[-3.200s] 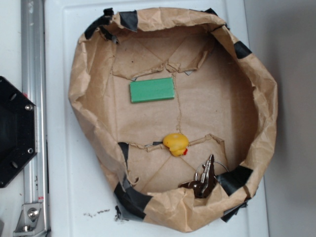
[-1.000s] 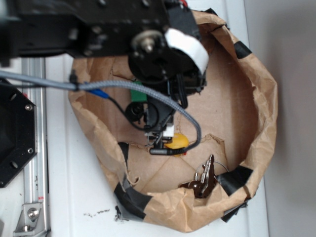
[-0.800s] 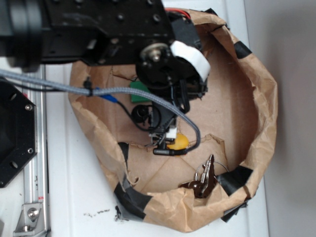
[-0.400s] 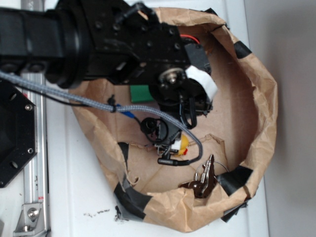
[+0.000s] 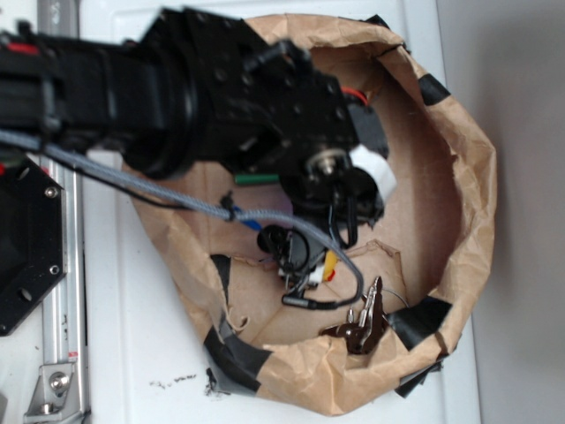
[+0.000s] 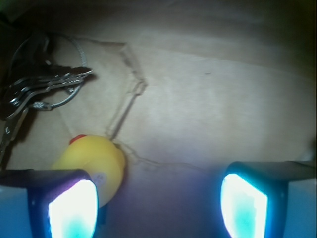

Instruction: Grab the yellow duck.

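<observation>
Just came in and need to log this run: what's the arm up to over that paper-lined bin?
A WidowX arm has reached down into the paper-lined bin after the yellow duck. The gripper hangs low over the floor with its jaws open. In the wrist view the duck sits at the left pad, not centred between the two, and nothing is gripped yet. A bunch of keys lies near the duck, and a green block shows partly from under the arm.

Duck [image 6: 96, 161] between keys [image 6: 34, 91] and fingers [image 6: 72, 208]
</observation>
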Robot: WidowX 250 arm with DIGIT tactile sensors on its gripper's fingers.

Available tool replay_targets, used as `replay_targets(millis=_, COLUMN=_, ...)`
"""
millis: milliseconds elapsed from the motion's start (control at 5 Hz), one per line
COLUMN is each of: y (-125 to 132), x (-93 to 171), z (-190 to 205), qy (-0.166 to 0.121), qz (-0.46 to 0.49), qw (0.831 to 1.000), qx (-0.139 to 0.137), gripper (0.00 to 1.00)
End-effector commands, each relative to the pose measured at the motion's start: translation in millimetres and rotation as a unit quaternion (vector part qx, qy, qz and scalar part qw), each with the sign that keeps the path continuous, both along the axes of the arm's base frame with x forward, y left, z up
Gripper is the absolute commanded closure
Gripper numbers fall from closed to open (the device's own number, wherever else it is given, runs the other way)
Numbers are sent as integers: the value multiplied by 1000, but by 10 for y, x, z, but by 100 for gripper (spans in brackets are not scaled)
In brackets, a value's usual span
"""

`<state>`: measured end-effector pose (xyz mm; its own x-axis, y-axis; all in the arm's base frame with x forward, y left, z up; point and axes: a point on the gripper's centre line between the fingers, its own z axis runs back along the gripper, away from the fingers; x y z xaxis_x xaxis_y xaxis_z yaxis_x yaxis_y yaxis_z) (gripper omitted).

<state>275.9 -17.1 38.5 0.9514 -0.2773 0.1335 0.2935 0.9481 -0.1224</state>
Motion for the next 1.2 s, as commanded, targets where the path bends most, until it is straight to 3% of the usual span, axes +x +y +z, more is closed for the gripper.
replay_targets(millis=0, y=-465, x=-160, z=-142, qy=7, qz=-78, qw=997, qx=-1, gripper=0)
replay_targets(millis=200, y=-450, x=-102, z=-246, qy=4, qz=-78, qw=997, qx=9, gripper=0)
replay_targets(millis=600, y=-386, x=135, z=-93, qy=-47, qz=-81, qw=996, qx=-6, gripper=0)
replay_targets(millis=800, y=-346, x=177, z=-104, qy=-50, qz=-68, qw=996, qx=-8, gripper=100)
replay_targets(millis=1000, y=-320, x=146, z=-119, qy=-46, qz=-59, qw=997, qx=-9, gripper=100)
